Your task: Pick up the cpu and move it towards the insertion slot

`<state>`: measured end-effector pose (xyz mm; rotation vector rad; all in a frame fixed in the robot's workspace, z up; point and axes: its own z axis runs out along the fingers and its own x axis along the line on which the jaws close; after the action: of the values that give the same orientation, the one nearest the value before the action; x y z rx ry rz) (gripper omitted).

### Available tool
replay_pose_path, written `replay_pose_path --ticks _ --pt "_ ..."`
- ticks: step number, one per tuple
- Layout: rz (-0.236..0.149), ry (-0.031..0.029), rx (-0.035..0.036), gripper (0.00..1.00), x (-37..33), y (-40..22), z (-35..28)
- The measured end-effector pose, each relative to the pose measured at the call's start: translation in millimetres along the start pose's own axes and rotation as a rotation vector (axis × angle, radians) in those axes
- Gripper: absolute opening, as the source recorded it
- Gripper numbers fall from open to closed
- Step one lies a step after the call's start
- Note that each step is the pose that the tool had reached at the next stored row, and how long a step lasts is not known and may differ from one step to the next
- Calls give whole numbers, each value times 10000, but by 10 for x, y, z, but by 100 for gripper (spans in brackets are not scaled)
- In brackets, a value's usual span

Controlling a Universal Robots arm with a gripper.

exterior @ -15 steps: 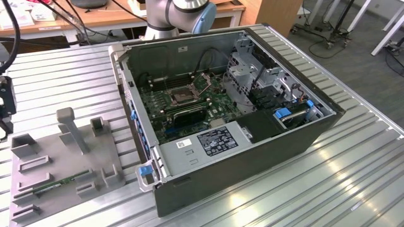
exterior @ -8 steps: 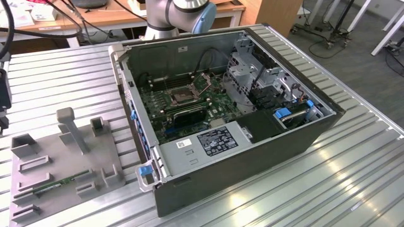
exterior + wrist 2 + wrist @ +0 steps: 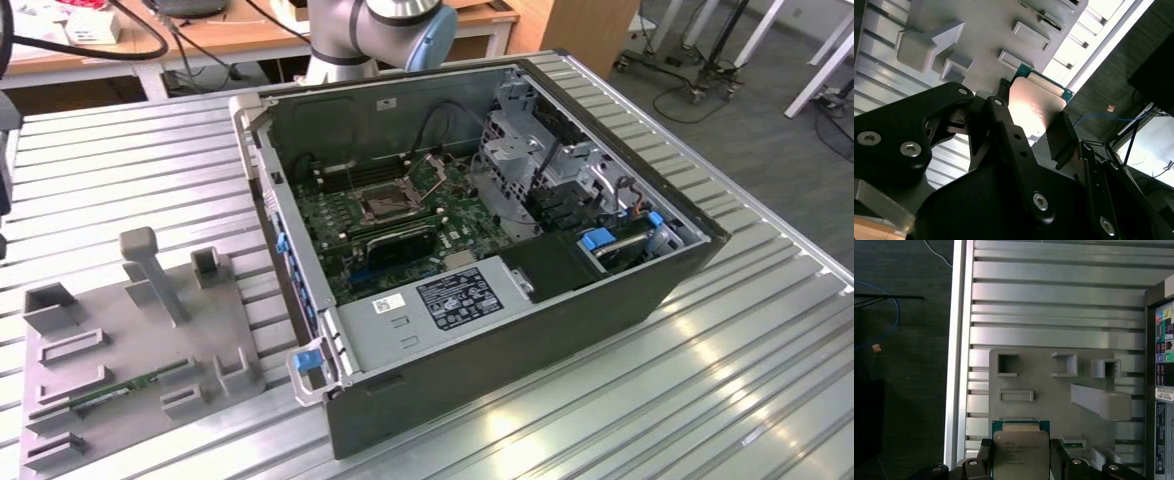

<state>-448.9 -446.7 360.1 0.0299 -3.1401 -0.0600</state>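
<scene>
Right now the black fingers (image 3: 1059, 462) are clenched on the cpu (image 3: 1020, 452), one on each opposite edge, so the silver lid is held level and the underside goes untouched. In both wrist views the chip hangs over the grey parts holder (image 3: 1044, 385), which rests on the slatted aluminium desk (image 3: 1054, 305). The insertion slot (image 3: 378, 203) is well apart from there, on the motherboard inside the open computer case (image 3: 561, 330), laid on its side so the socket faces up. I'd judge the pick done and the carry barely begun.
</scene>
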Motion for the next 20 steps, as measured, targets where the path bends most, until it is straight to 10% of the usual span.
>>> replay_pose_path --ticks 8,20 --pt "0 0 0 54 0 5 -141" --pt "-1 1 0 54 -12 6 -154"
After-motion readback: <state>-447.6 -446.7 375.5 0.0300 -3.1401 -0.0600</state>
